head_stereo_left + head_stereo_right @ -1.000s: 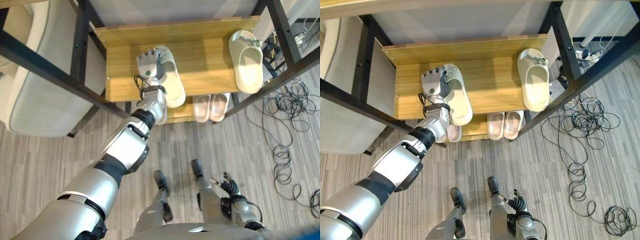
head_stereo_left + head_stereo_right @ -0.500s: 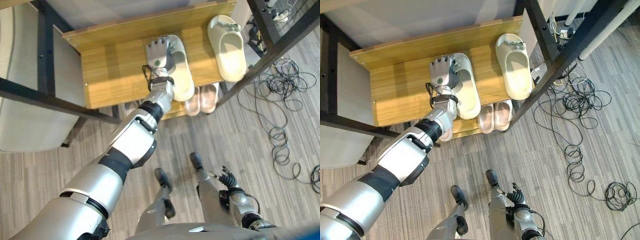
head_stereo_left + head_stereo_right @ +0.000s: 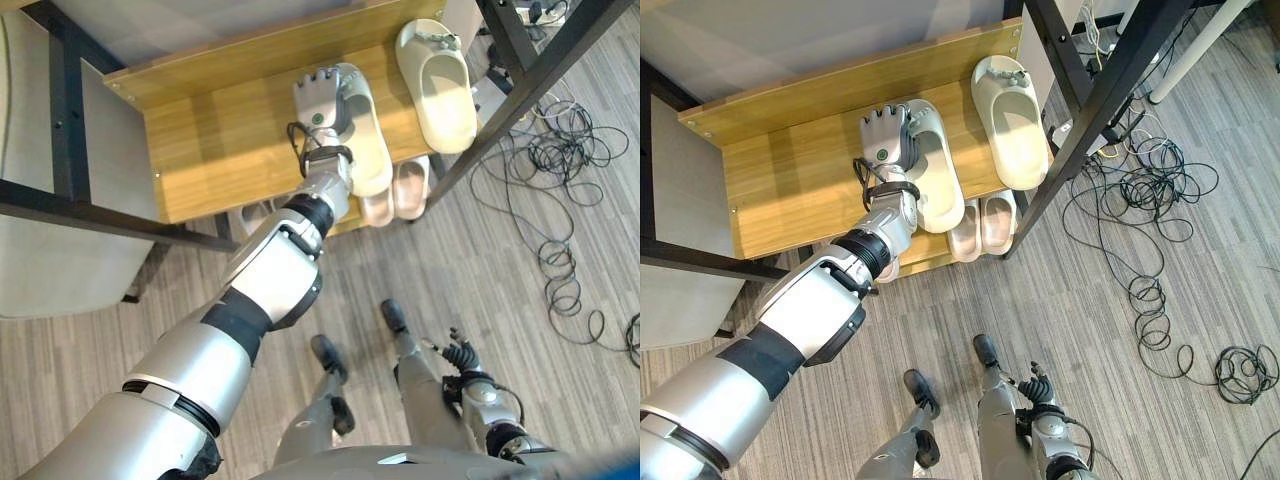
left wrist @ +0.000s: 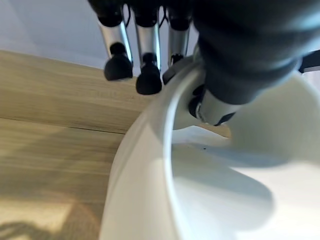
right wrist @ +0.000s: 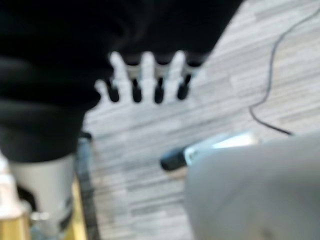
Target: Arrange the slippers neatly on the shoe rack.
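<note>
**Inspector:** Report your left hand.

**Robot:** My left hand (image 3: pixel 320 98) is stretched out over the rack's wooden shelf (image 3: pixel 220 150), on the near slipper (image 3: pixel 368 140). In the left wrist view my thumb (image 4: pixel 212 107) sits inside the slipper's rim and my fingers (image 4: pixel 149 80) hang outside it, above the wood, so the rim is pinched between them. I count that as gripping the slipper.

**Inspector:** Where does that slipper lie?

**Robot:** Flat on the shelf, sole down, right of mid-shelf, its heel over the front edge. The shelf to the left of it is bare wood.

**Inspector:** And its mate?

**Robot:** The far slipper (image 3: pixel 438 70) lies on the same shelf toward the right end, near the black post (image 3: pixel 525 80). The two are apart, with wood showing between them, and their toes both point to the back of the shelf.

**Inspector:** Anything else by the shelf?

**Robot:** A pink pair (image 3: pixel 395 192) sits side by side on the lower level, under the shelf's front edge. Loose cables (image 3: pixel 560 190) lie on the floor (image 3: pixel 400 270) to the right of the shelf.

**Inspector:** Right hand?

**Robot:** My right hand (image 3: pixel 462 355) hangs low, well clear of the shelf, over the floor. In the right wrist view its fingers (image 5: pixel 145 80) are straight and hold nothing.
</note>
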